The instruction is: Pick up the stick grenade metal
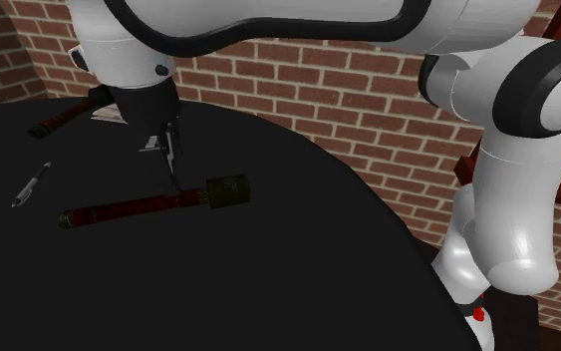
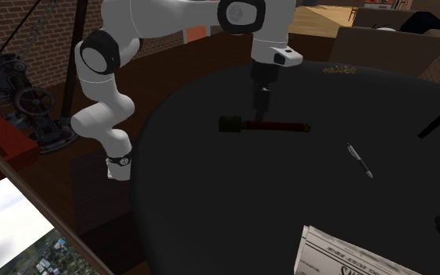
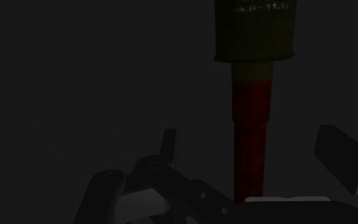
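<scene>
The stick grenade (image 1: 139, 206) lies flat on the round black table (image 1: 298, 269); it has a dark red handle and an olive green head (image 1: 227, 189). In the second exterior view the grenade (image 2: 277, 126) lies across the table with its head (image 2: 230, 124) toward that view's left. My gripper (image 1: 175, 175) hangs point-down just above the handle, close to the head, also seen from across the table (image 2: 261, 111). In the wrist view the gripper (image 3: 254, 156) is open and the red handle (image 3: 252, 127) runs between the fingers (image 3: 167, 145), which do not touch it.
A pen (image 1: 31, 184) lies on the table beyond the handle's end, also seen as the pen (image 2: 359, 160). A dark handled object (image 1: 67, 115) rests at the far side. A newspaper (image 2: 351, 254) lies near the table's edge. A brick wall (image 1: 368, 110) stands behind.
</scene>
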